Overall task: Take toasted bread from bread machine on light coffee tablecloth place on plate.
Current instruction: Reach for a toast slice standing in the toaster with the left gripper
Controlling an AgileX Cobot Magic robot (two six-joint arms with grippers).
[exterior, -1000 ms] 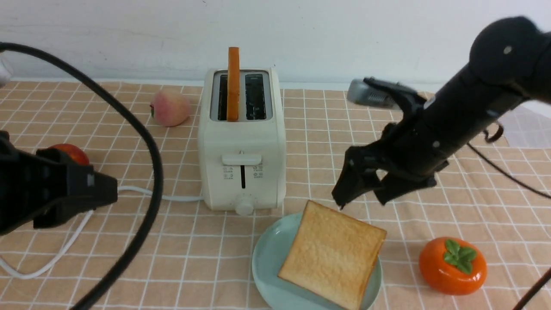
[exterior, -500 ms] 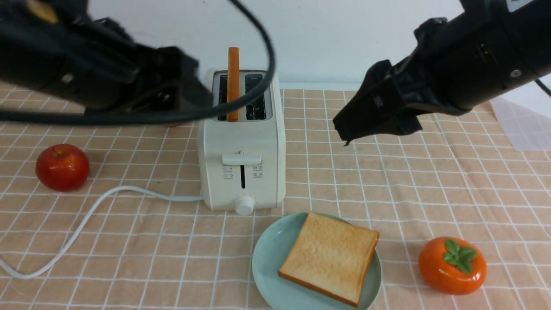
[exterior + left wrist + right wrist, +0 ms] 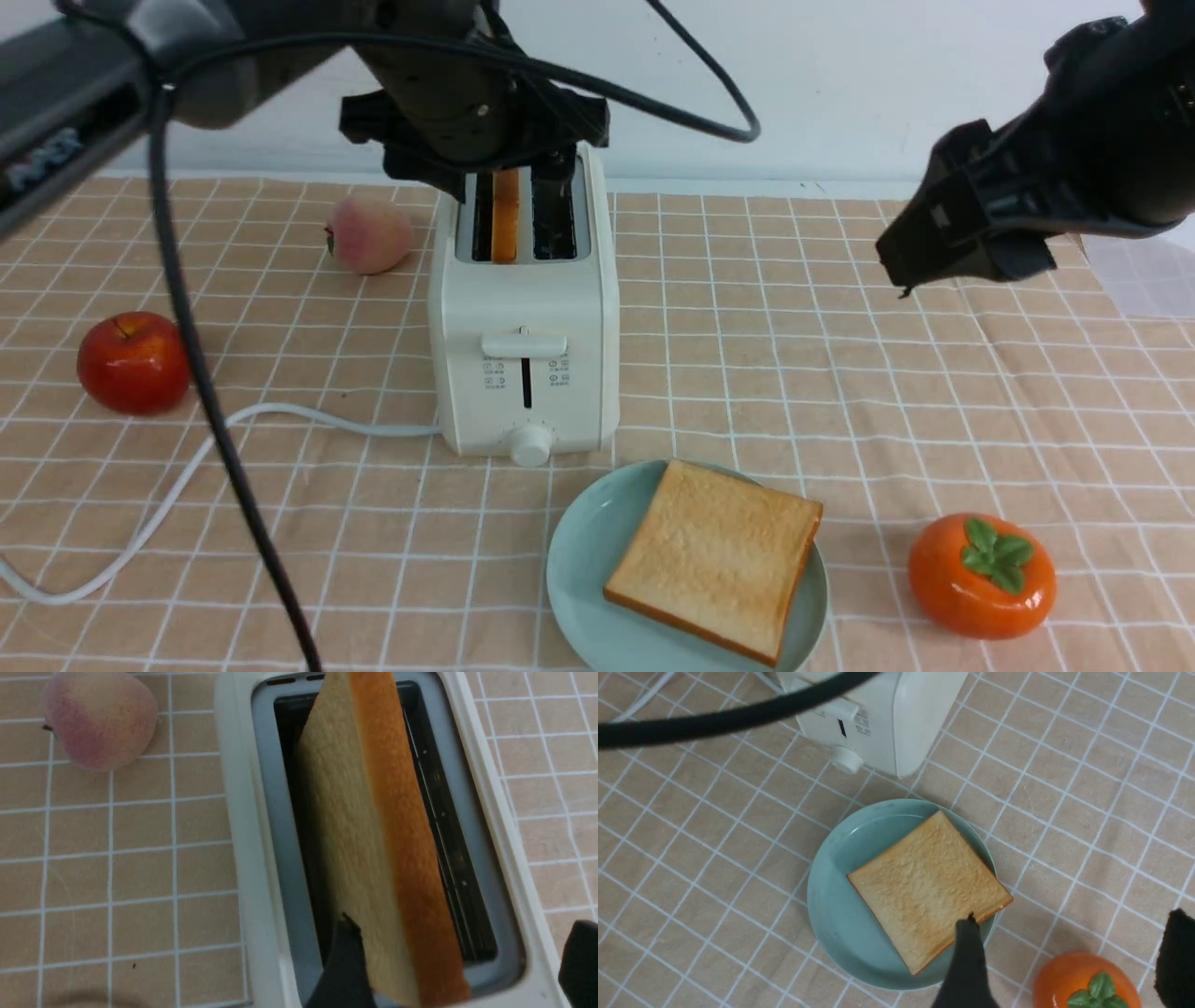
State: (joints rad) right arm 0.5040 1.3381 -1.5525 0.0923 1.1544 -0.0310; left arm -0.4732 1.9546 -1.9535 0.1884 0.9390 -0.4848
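Note:
The cream-white bread machine (image 3: 526,317) stands on the light coffee tablecloth (image 3: 840,392). One slice of toasted bread (image 3: 505,219) stands upright in its left slot. My left gripper (image 3: 509,185) hangs open over that slot. In the left wrist view the slice (image 3: 369,835) rises between the jaws of the left gripper (image 3: 462,919), one finger (image 3: 345,961) beside its face. A second slice (image 3: 717,557) lies flat on the pale blue-green plate (image 3: 583,560) in front of the bread machine. My right gripper (image 3: 901,266) is raised at the right, open and empty, with the plate (image 3: 831,905) below it.
A peach (image 3: 369,233) lies left of the bread machine and a red apple (image 3: 133,362) farther left. An orange persimmon (image 3: 982,577) sits right of the plate. The white cord (image 3: 187,467) runs across the cloth at the left. A black arm cable (image 3: 215,420) hangs there too.
My left arm swung over from the near left to above the bread machine and its jaws opened. My right arm lifted away from the plate to the right. The plated slice settled flat.

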